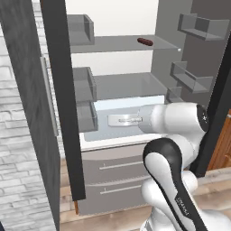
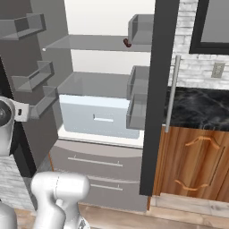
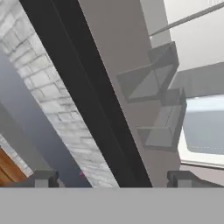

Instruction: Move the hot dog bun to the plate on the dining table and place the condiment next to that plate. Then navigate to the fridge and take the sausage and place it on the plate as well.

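The fridge stands with both doors swung open. On its top glass shelf lies the sausage, a short dark reddish-brown cylinder near the shelf's right end. My arm's white wrist hovers in front of the pale crisper drawer, well below that shelf. In the hand view my gripper is open with nothing between its fingertips, and it faces the left door's bins. The hot dog bun, plate, dining table and condiment are out of view.
The dark left door and right door flank the opening, each with grey bins. Two wide drawers sit at the fridge's bottom. A black marble counter over wooden cabinets is to the right, and a brick wall to the left.
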You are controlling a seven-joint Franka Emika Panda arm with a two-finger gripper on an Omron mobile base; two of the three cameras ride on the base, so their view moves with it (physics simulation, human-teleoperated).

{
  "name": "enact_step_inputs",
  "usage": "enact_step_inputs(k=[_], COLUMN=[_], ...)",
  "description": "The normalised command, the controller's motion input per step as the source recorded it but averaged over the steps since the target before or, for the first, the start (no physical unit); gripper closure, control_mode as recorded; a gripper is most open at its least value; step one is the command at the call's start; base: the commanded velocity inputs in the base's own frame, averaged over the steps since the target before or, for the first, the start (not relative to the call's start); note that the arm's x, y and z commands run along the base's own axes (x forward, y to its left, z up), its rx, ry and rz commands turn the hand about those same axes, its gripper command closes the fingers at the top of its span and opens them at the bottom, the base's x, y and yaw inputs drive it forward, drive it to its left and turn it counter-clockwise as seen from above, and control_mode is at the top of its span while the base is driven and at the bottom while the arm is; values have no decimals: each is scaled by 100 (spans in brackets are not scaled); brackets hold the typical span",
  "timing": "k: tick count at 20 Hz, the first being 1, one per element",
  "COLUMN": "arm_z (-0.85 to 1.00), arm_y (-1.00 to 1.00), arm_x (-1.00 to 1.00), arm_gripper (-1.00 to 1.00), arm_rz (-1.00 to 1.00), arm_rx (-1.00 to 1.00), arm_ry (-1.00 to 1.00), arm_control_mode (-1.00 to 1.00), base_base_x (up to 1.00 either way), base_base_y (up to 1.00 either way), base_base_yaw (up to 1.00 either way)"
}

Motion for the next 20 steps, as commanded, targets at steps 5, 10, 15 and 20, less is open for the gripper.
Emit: enact_step_inputs(k=[5,10,15,20], arm_z=[7,-1,-2,-11], arm_y=[-61,-77,-99,-70], arm_x=[-65,-55,-23,3], arm_gripper=[-100,-100,-100,-100], arm_rz=[-32,-29,-23,-6], arm_rx=[-43,-38,-19,5], arm_ry=[-4,-2,-4,5], arm_control_mode=[-100,-100,-100,-100], base_base_x=[0,0,0,0], base_base_y=[0,0,0,0], base_base_yaw=[0,0,0,0])
